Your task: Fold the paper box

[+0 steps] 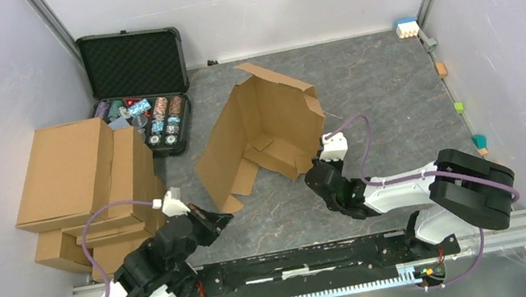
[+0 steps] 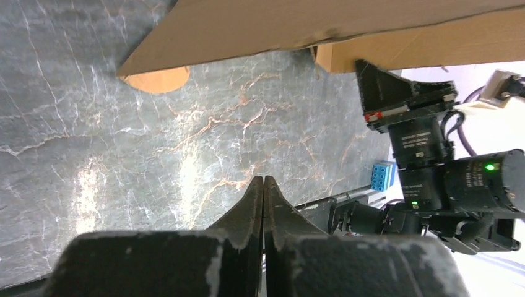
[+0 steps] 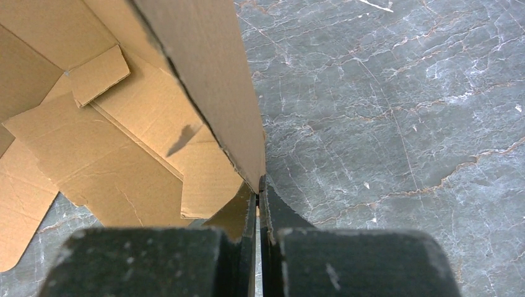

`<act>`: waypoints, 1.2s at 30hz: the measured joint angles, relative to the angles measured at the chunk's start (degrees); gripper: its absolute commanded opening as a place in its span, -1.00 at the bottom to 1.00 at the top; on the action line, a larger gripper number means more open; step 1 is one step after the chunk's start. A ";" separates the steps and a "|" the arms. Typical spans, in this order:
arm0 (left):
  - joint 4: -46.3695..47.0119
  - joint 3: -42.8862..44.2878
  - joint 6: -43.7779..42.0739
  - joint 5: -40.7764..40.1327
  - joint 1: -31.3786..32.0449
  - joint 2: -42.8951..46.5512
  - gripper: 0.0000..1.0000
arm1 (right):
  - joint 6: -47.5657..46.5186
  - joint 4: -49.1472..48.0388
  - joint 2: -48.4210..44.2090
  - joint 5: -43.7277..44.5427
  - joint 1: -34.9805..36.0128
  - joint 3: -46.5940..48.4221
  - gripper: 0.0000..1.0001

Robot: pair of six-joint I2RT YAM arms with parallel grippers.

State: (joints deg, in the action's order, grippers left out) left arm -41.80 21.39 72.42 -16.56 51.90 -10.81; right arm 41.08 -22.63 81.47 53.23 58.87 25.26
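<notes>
So, going from the left: there's a pile of brown cartons (image 1: 74, 182), the lower ones mostly buried under the top one and partly behind the left arm. Behind them sits an open black case (image 1: 132, 61) with poker chips (image 1: 156, 118) in it – too small to read anything on them.

The left gripper (image 1: 219, 220) hangs just off the near-left corner of the paper box (image 1: 260, 128), not touching it. In its wrist view the fingers (image 2: 254, 204) are pressed flat together with nothing between them, and only the box's lower edge and a rounded tab (image 2: 158, 79) show, cut off at the top.

The box stands mid-table (image 1: 380, 87), half formed – tall panels up at the back and sides, loose flaps lying on the floor inside. Its outer back face is hidden.

The right gripper (image 1: 318, 170) is at the box's near-right corner. From above its tips are hard to make out, but the wrist view shows the fingers (image 3: 275, 213) closed narrow on the bottom corner of an upright panel.

A few small coloured blocks (image 1: 407, 27) line the right edge.
</notes>
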 measured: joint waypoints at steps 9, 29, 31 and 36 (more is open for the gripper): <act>17.59 -9.38 3.93 1.01 4.59 -10.62 -0.96 | 0.66 0.26 0.13 0.28 0.02 0.00 -1.00; 60.57 -11.06 7.50 -20.74 19.10 -46.69 -0.95 | -2.45 -1.01 -0.37 0.48 0.50 0.00 -1.00; 59.54 -11.30 7.85 -22.40 19.10 -44.85 -0.96 | -2.49 -1.09 -0.42 0.61 0.68 0.00 -1.00; 52.00 -11.02 9.94 -25.51 19.10 -37.31 -0.96 | -2.19 -0.74 -0.42 0.92 0.76 0.00 -1.00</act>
State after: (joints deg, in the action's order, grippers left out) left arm 10.20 10.37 82.37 -42.06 71.00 -48.12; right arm 38.89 -23.38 81.06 54.15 59.64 25.26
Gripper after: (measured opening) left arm 0.029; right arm 0.010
